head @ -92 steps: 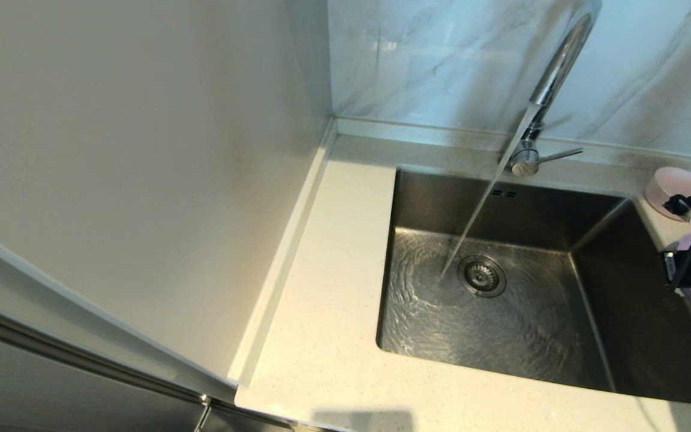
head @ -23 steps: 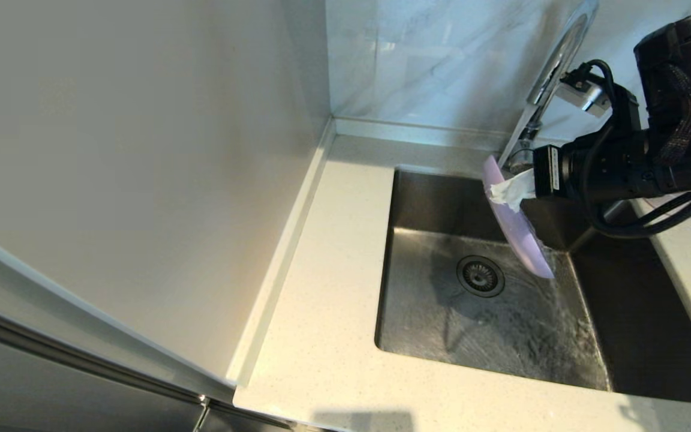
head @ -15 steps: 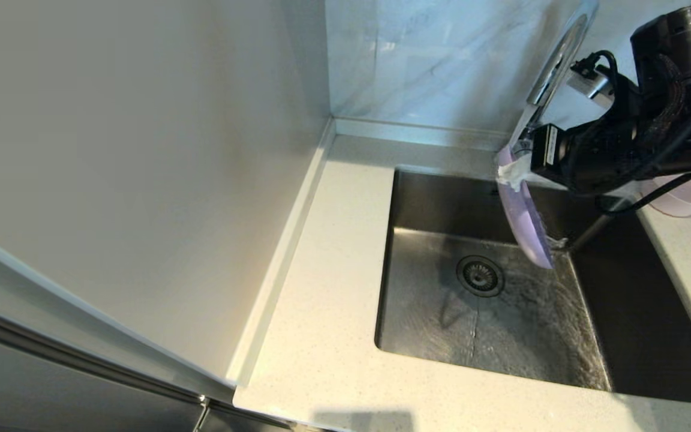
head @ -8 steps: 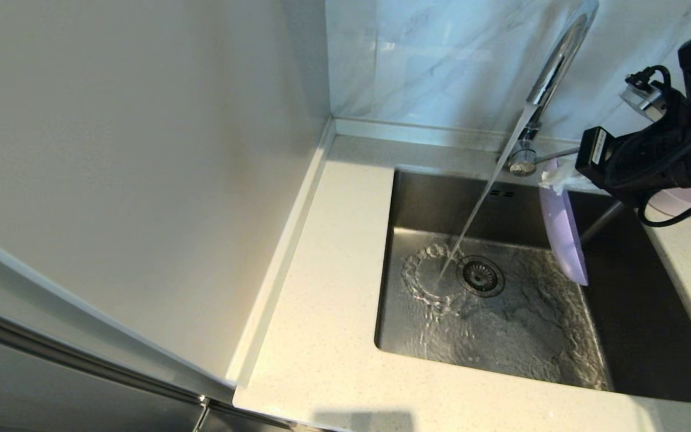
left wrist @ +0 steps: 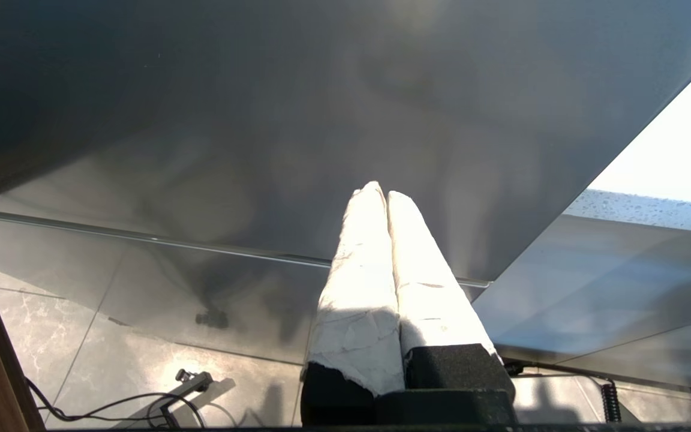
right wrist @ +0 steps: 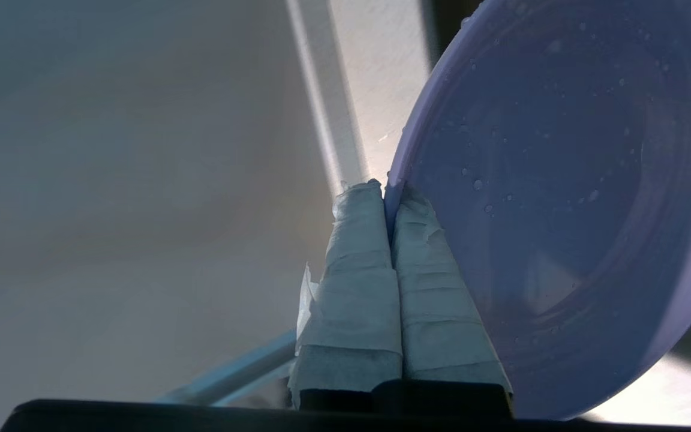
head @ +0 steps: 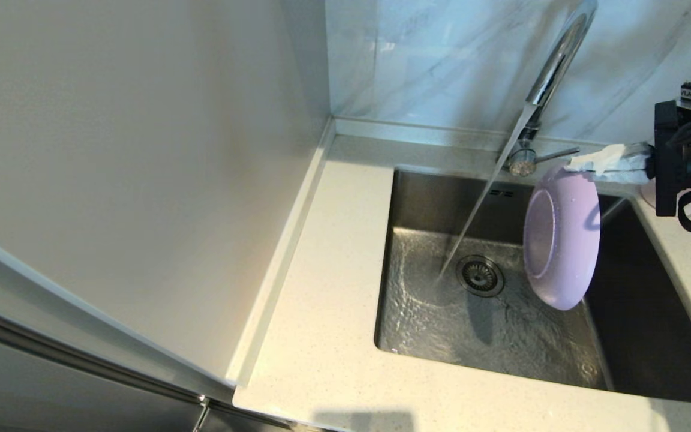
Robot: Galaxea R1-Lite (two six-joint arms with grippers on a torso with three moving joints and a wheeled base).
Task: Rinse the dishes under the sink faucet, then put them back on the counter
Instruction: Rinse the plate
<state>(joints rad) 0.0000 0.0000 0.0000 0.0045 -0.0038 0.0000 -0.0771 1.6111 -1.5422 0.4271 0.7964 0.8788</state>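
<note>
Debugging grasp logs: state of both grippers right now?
Left gripper: shut, holding nothing.
Right gripper: shut on the lavender plate rim.

right gripper [right wrist: 390, 198]: tape-wrapped fingers [right wrist: 357, 270] seen pressed together, rim of lavender plate [right wrist: 561, 198] pinched between the tips | plate: held on edge, wet, water droplets scattered over its face | background: pale wall panel [right wrist: 111, 180] and a light strip of counter [right wrist: 381, 90] seen beyond the plate rim

Right pincer [head: 585, 163] clamped tight at far right; left pincer [left wrist: 381, 195] closed, parked low.
</note>
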